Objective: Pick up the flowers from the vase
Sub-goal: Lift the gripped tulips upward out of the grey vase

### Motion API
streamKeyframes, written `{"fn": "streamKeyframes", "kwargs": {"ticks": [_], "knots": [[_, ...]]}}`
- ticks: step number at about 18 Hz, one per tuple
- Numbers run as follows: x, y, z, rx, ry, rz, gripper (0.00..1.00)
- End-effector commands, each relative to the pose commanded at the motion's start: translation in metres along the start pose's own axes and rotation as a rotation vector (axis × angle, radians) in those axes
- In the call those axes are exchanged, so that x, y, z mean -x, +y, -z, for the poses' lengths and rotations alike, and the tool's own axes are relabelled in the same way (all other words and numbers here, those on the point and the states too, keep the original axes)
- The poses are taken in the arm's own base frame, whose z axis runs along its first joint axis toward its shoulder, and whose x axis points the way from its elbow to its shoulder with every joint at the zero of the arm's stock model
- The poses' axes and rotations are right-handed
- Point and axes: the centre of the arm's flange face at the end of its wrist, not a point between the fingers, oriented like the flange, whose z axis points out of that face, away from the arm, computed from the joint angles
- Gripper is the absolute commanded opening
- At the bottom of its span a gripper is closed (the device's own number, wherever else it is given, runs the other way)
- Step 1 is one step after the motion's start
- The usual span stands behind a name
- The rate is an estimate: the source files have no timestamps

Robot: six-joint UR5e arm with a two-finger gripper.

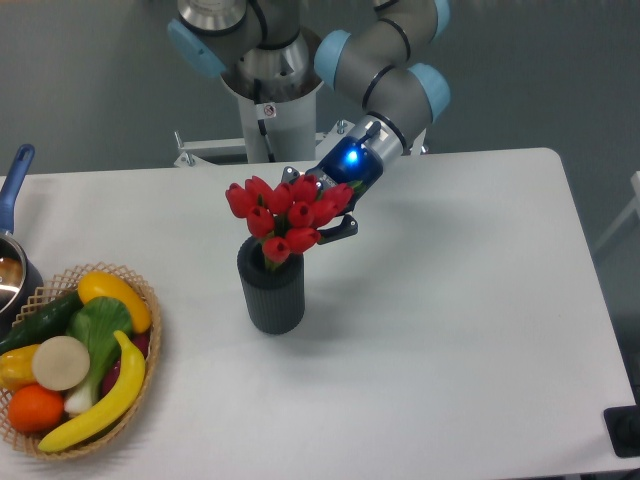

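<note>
A dark grey ribbed vase (pixel 271 292) stands upright on the white table, left of centre. A bunch of red tulips (pixel 284 213) with green stems sits in its mouth. My gripper (pixel 322 215) reaches in from the back right, tilted, right behind the flower heads at their height. The blooms hide most of its fingers; one dark finger (pixel 343 229) shows at the right of the bunch. I cannot tell whether the fingers are closed on the flowers.
A woven basket (pixel 140 385) of fruit and vegetables sits at the front left edge. A pot with a blue handle (pixel 12 188) is at the far left. The arm's base (pixel 270 110) stands behind the table's back edge.
</note>
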Motion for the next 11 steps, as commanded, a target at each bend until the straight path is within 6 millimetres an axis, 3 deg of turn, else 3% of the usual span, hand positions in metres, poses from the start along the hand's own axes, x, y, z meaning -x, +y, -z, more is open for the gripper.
{"fn": "streamKeyframes", "kwargs": {"ticks": [11], "knots": [[0.020, -0.083, 0.020, -0.010, -0.047, 0.141, 0.12]]}}
